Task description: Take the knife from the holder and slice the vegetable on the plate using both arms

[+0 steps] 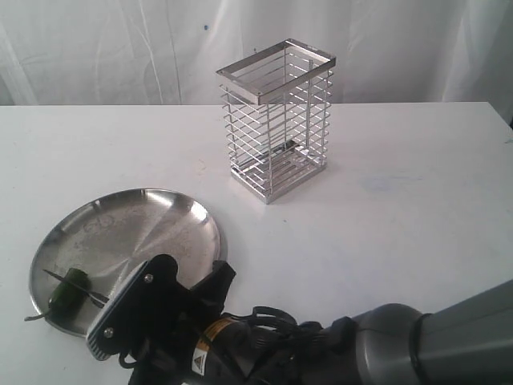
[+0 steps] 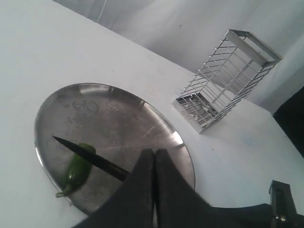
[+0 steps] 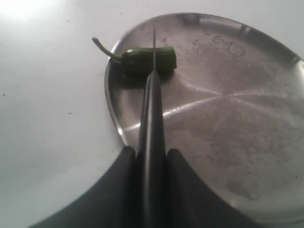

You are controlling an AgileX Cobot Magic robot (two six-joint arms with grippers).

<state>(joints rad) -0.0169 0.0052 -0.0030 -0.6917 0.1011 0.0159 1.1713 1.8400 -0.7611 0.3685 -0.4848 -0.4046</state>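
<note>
In the exterior view the right arm (image 1: 337,345) hides the near rim of the plate (image 1: 136,224) and the handle of the knife (image 1: 97,298); the bottom edge cuts that arm off. Whether the blade is through the vegetable (image 3: 148,59) cannot be told.

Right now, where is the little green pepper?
On the left of the exterior view, the green pepper lies inside the plate by its lower-left rim, with the knife blade crossing over it.
</note>
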